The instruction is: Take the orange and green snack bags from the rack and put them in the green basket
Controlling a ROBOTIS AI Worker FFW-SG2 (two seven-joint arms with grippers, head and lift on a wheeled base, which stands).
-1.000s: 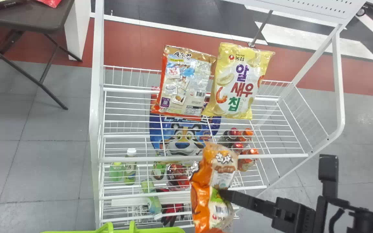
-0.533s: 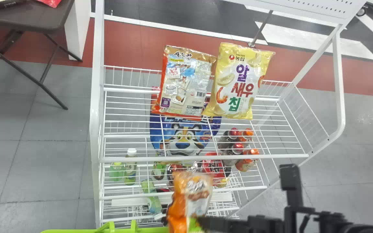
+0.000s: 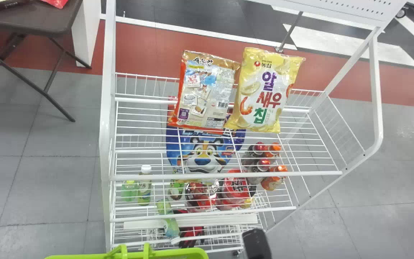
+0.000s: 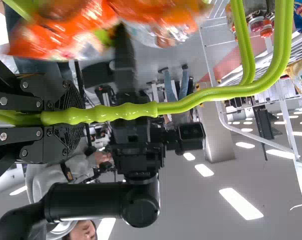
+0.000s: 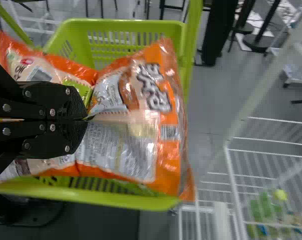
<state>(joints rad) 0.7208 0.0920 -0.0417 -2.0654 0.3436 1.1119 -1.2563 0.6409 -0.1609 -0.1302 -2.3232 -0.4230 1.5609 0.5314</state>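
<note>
Left wrist view: the left gripper [image 4: 74, 119] is closed round the handle [image 4: 125, 111] of the basket [image 5: 105, 201]; if that round bar turns in its grip, the basket could tip as weight lands. Right wrist view: the right gripper [image 5: 84, 120] pinches an orange bag [image 5: 166, 125] over the basket, part of it reaching past the rim. Let go there, it might catch on the rim and slide outside; the slick film could also slip early.

Counted: two grippers, one basket, one orange bag certainly pinched. More orange packaging [image 5: 28, 70] sits beside it; whether that is a second bag I cannot tell. On the rack [image 3: 225, 175], left to right: two upright bottles [image 3: 145, 187], one blue bag [image 3: 178, 144] below the top shelf, one printed bag [image 3: 207, 93], one yellow bag [image 3: 264, 90], and four capped bottles [image 3: 273, 183].
</note>
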